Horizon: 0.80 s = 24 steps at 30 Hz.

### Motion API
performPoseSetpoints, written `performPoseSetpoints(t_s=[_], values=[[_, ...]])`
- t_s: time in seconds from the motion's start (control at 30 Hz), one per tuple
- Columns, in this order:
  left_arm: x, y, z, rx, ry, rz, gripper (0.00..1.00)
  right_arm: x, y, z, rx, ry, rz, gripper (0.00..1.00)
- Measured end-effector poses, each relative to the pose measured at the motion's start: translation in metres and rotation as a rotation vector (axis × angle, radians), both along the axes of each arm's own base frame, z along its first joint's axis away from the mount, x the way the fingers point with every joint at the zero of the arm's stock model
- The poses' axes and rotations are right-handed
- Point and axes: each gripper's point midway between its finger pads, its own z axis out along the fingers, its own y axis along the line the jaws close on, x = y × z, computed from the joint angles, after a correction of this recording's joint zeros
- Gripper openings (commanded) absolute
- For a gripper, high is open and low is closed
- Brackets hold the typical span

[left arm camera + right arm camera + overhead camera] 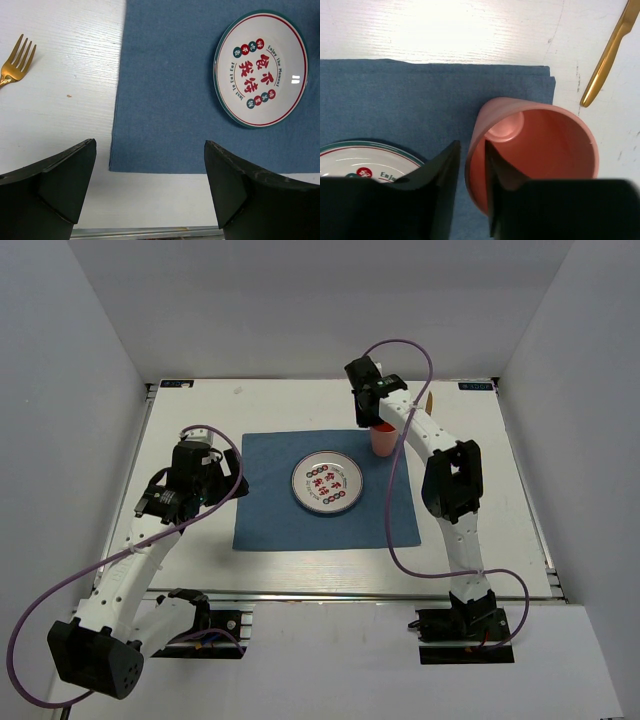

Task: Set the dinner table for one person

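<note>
The left claw (150, 144) hangs wide open and holds nothing. It is above the near left corner of the blue mat (165, 100). Just left of the mat, a gold fork (17, 62) lies on the white dinner table (200, 410), with its prongs pointing to the far side. The plate (261, 67) sits in the middle of the mat.

Next, the right claw (471, 147) is letting go of the pink cup (540, 145), one finger inside and one outside. The cup is mouth up at the mat's far right corner. It looks light, stiff and a bit slippery, so its wall is a good place to hold. Right of the cup, the gold knife (607, 55) lies long-ways, roughly far to near.
</note>
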Motion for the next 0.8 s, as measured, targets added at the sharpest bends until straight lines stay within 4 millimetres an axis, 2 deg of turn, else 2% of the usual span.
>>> performPoseSetpoints(t_s=[0.07, 0.1, 0.13, 0.23, 0.33, 0.43, 0.53, 0.57, 0.63, 0.7, 0.73, 0.8], values=[[0.0, 0.0, 0.0, -0.001, 0.0, -0.001, 0.98, 0.0, 0.001, 0.0, 0.003, 0.002, 0.001, 0.53], [0.0, 0.0, 0.0, -0.001, 0.001, -0.002, 0.98, 0.0, 0.001, 0.0, 0.009, 0.003, -0.001, 0.77], [0.0, 0.0, 0.0, -0.001, 0.001, -0.001, 0.98, -0.001, 0.003, 0.001, 0.016, 0.004, 0.004, 0.89], [0.0, 0.0, 0.0, -0.001, 0.0, -0.002, 0.98, 0.001, 0.01, 0.009, 0.053, -0.006, 0.02, 0.89], [0.0, 0.0, 0.0, -0.001, 0.0, -0.002, 0.98, 0.004, 0.016, 0.032, 0.116, -0.039, 0.032, 0.89], [0.0, 0.0, 0.0, -0.001, 0.0, -0.002, 0.98, 0.003, 0.005, 0.083, 0.186, -0.123, 0.017, 0.89], [0.0, 0.0, 0.0, -0.001, 0.0, -0.002, 0.98, 0.01, -0.03, 0.151, 0.255, -0.277, -0.042, 0.89], [0.0, 0.0, 0.0, -0.001, 0.001, -0.001, 0.98, 0.013, -0.049, 0.173, 0.275, -0.329, -0.074, 0.89], [0.0, 0.0, 0.0, -0.001, 0.0, -0.002, 0.98, 0.022, -0.092, 0.201, 0.295, -0.401, -0.148, 0.89], [0.0, -0.001, 0.0, -0.002, 0.001, -0.002, 0.98, 0.036, -0.133, 0.202, 0.288, -0.423, -0.223, 0.89], [0.0, -0.001, 0.0, -0.002, 0.001, -0.003, 0.98, 0.044, -0.15, 0.193, 0.278, -0.413, -0.256, 0.88], [0.0, -0.001, 0.0, -0.004, 0.002, -0.007, 0.98, 0.059, -0.18, 0.157, 0.243, -0.353, -0.309, 0.88]])
